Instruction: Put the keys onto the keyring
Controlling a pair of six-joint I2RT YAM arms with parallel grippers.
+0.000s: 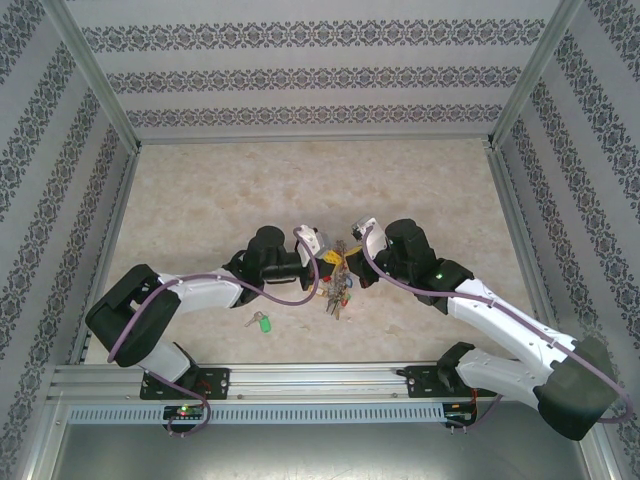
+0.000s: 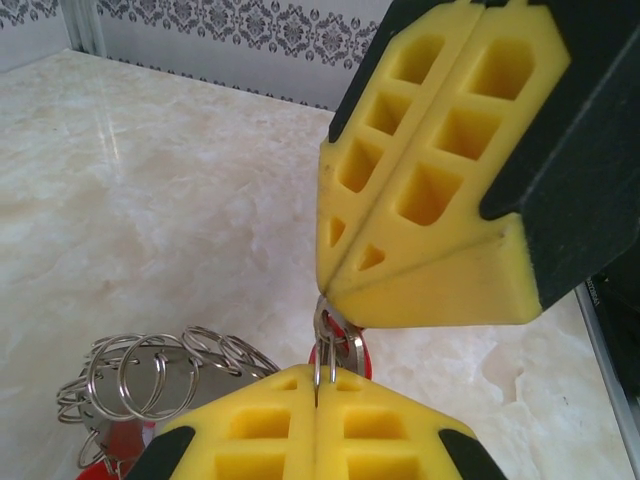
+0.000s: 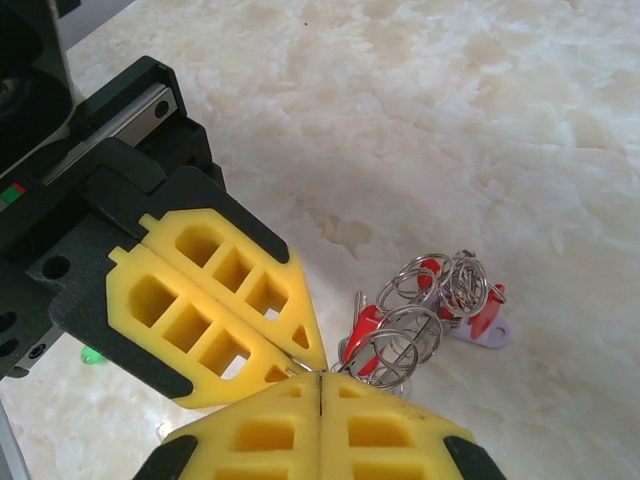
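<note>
Tightly, left claw (image 2: 317, 392) and right claw (image 2: 327, 285) (yellow, gridded foam) clench the thin wire keyring (image 2: 320, 345).

Two arms are reaching over one table (image 1: 200, 190): the left arm (image 1: 190, 295) is coming in from eight o'clock of the table's middle and the right arm (image 1: 500, 320) from four o'clock. Two grippers are meeting there, the left gripper (image 1: 325, 262) and the right gripper (image 1: 347, 258). Four yellow fingers (image 2: 470, 260) are showing in all, two to each gripper. One keyring (image 1: 337, 290) is hanging between them. One loose key with a green tag (image 1: 262, 321) is lying at eight o'clock of the keyring. Three red tags (image 3: 365, 325) are showing among the small wire rings (image 3: 420, 275). The rings are overlapping too much for a sure count, but at least five are showing.
</note>
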